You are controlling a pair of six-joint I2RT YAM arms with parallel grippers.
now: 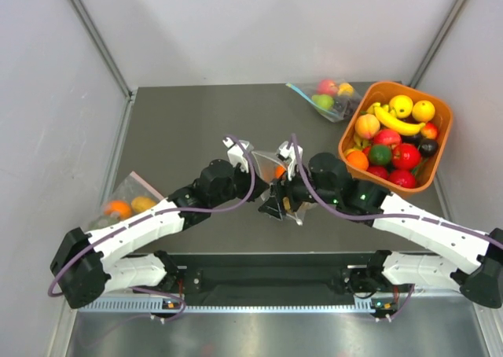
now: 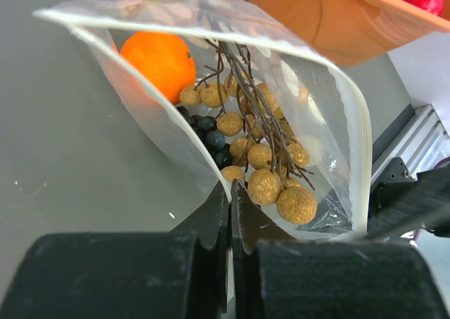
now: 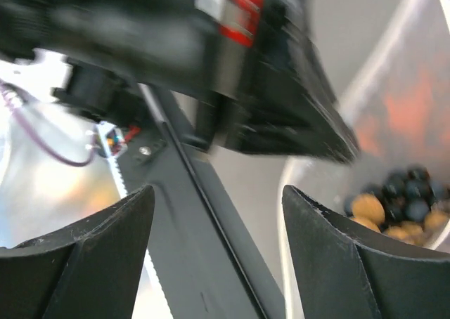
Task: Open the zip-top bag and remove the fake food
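Zip-top bag [image 2: 309,101] pinched by closed left claw [image 2: 230,190].

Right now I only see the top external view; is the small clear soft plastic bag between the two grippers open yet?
Observer: Yes. The left wrist view shows the clear zip-top bag with its mouth gaping, its edge pinched in the shut left gripper.
Operator: What's inside?
Observer: A round orange toy fruit, a bunch of tan-brown berries on twigs, and some dark berries.
Operator: And the other side, holding anything?
Observer: No. Its wrist view shows the right gripper open, nothing between its fingers.
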